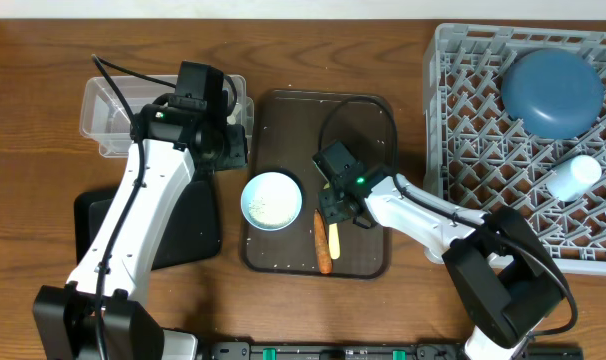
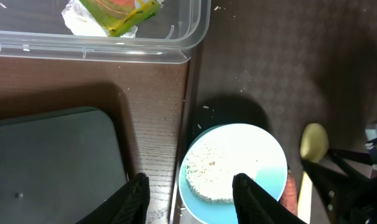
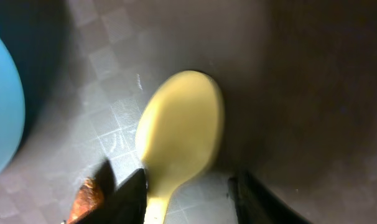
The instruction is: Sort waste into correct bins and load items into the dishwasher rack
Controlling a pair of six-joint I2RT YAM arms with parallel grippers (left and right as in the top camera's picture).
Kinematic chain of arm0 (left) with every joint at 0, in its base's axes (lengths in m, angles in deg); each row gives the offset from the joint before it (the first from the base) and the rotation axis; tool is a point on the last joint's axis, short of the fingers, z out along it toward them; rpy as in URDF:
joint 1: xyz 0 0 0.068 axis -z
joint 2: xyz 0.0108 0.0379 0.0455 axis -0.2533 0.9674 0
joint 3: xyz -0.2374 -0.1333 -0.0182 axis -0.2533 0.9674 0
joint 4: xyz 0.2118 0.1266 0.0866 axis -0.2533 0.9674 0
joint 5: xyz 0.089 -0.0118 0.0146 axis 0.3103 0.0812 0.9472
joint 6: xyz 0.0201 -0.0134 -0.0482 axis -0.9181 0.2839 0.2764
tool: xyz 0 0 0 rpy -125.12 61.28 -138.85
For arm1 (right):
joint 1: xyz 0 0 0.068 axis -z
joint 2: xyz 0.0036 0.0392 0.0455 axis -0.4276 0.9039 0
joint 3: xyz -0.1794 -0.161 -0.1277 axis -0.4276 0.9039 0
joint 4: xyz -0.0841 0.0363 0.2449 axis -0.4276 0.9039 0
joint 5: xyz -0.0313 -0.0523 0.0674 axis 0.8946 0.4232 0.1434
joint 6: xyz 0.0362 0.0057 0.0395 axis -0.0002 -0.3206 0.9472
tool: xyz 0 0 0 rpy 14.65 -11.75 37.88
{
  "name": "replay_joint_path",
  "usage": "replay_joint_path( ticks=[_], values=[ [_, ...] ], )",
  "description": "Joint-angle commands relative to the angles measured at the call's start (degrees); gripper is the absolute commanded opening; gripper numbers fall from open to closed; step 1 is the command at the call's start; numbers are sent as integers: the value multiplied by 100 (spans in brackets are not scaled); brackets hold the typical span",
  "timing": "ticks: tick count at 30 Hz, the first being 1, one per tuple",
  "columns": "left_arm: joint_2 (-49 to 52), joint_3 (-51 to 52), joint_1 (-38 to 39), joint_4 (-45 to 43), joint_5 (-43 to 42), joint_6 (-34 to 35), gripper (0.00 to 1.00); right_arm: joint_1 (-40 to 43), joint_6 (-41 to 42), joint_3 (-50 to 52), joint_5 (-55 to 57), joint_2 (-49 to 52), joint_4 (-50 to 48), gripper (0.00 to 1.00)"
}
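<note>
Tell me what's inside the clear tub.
The left wrist view shows a yellow-green wrapper with crumpled white tissue beside it in the clear tub. The rest runs out of frame; overhead, the left arm covers part of it.

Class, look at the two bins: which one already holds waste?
The clear plastic tub, with a yellow-green snack wrapper and white tissue inside; the black tray beside it shows none.
</note>
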Motion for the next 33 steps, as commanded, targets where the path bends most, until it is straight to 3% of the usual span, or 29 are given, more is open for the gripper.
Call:
replay_joint_path(
  ticks=[1,8,11,33],
  values=[
    [-24,52,-24,0,50,-55,46,-74,334,44,-50,256,168,27],
    [-24,52,-24,0,50,-55,46,-2,442,44,-52,256,299,12],
    [-24,52,-24,2,50,-55,46,26,442,44,-57,256,297,1],
    [-24,52,-24,0,50,-55,46,291,2,-435,-262,-280,1078,1]
  ],
)
